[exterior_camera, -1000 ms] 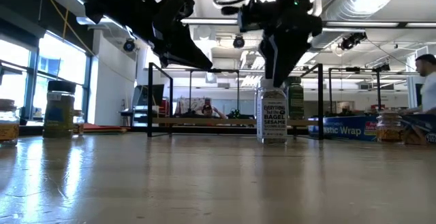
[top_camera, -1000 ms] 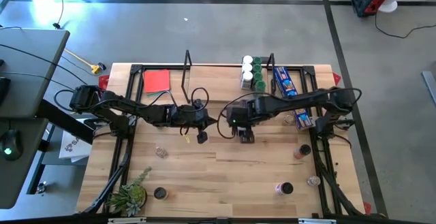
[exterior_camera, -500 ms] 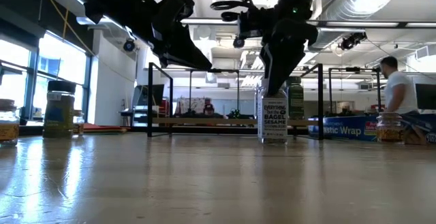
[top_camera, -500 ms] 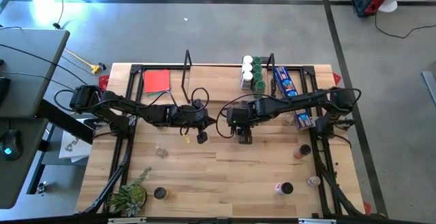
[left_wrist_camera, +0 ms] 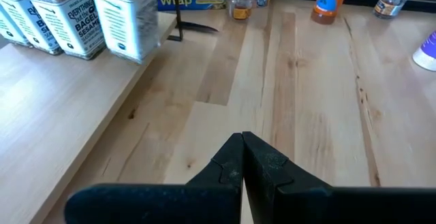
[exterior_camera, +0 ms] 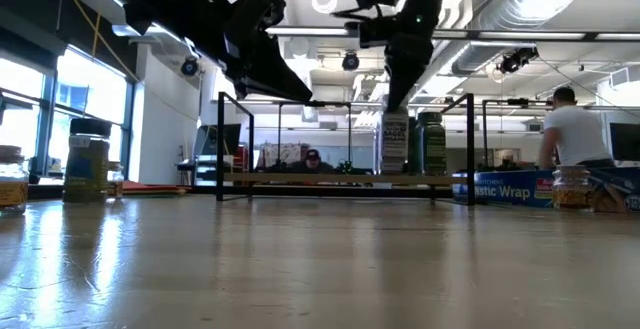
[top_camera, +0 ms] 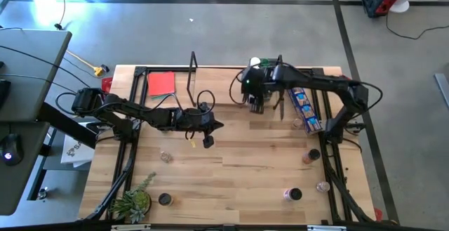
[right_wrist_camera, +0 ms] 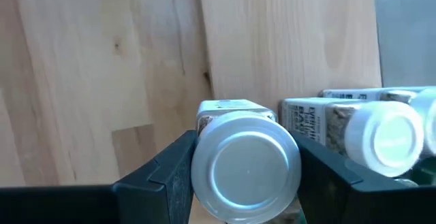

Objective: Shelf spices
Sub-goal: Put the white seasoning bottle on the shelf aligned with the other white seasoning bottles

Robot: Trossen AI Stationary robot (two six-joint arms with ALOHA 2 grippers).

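We see the right gripper reached over to the back of the table, at the shelf, with its fingers clamped on either side of a silver-capped spice jar. In the right wrist view the jar's round cap fills the gap between the two dark fingers, and its white label just shows behind the cap. In the low view this jar hangs under the gripper, level with the shelf board, just beside a green-topped jar that stands on the board between the black wire uprights; whether its base touches the board we cannot tell. Next to it in the right wrist view stands a white-capped jar with a printed label, close to the held one. From above, white and green tops show at the shelf's right part, partly hidden by the arm. The left gripper waits over the middle of the table, its fingers pressed together and holding nothing. More jars lie scattered on the tabletop: one near the left front, one by the small plant, and several along the right edge. A blue box marked "Wrap" lies at the right, and a red sheet at the back left.
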